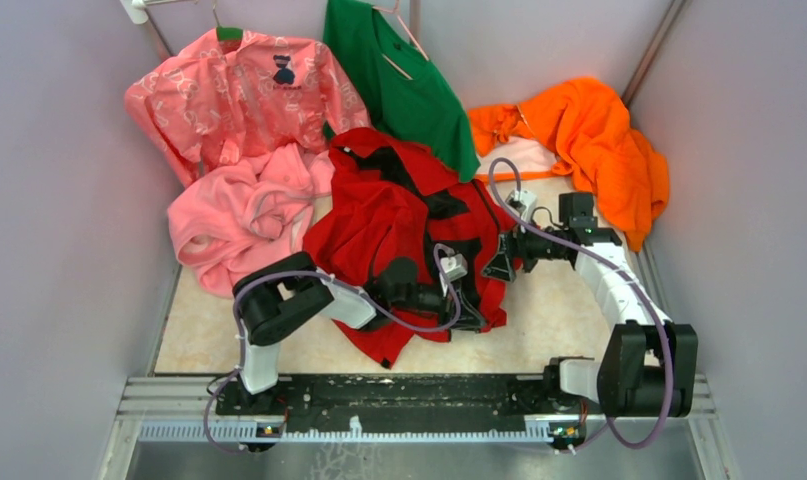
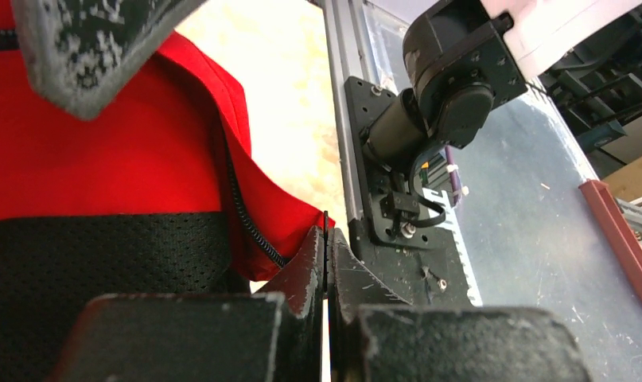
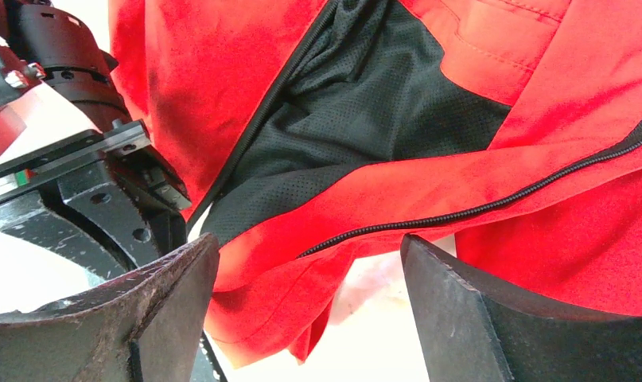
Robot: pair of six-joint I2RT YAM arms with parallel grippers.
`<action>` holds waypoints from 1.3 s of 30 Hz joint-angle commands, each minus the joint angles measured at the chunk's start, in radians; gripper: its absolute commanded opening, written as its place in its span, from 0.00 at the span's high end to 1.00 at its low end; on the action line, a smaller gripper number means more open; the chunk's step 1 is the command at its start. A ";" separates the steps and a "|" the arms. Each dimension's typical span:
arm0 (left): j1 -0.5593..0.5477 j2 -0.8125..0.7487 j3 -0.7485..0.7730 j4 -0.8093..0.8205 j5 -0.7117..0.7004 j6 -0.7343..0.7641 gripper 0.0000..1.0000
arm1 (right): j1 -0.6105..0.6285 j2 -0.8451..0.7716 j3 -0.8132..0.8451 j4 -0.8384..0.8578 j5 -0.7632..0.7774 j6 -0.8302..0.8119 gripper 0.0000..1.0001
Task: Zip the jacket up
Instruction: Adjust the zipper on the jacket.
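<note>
One red jacket (image 1: 379, 215) lies crumpled in the middle of the table (image 1: 569, 320), between the two arms. It is the only red piece among six garments.

Behind it, at the far side, I count:
- one patterned pink shirt (image 1: 229, 90) at the far left;
- one plain pink fleece (image 1: 229, 220) just left of the jacket and touching it;
- one green shirt (image 1: 399, 80) hanging at the far middle;
- one orange garment (image 1: 599, 140) heaped at the far right, with one pale pink piece (image 1: 524, 155) tucked against it.

The jacket is open. From the right wrist, two rows of dark zipper teeth (image 3: 254, 135) run well apart, with black mesh lining (image 3: 365, 119) showing between them.

The left gripper (image 1: 469, 305) reaches across the near part of the jacket to its near right edge. Its pincer (image 2: 327, 239) is closed tight, the two fingers pressed together right at the corner of the red hem (image 2: 289, 219). A thin dark sliver stands up between them, and I cannot tell whether it is part of the jacket.

The right gripper (image 1: 501, 265) sits just to the right of the jacket, pointing left at it. Its pincer (image 3: 308, 243) is spread wide, one finger on each side of the red edge that carries one zipper row, and it grips nothing.
</note>
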 commanded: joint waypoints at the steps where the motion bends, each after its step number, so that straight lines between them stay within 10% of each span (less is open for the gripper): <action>1: -0.011 0.021 0.059 -0.048 0.018 -0.002 1.00 | -0.016 -0.019 0.055 0.024 -0.011 -0.001 0.15; 39: -0.088 0.047 0.130 -0.305 -0.205 0.182 0.93 | -0.016 0.032 0.062 -0.009 0.091 -0.032 0.18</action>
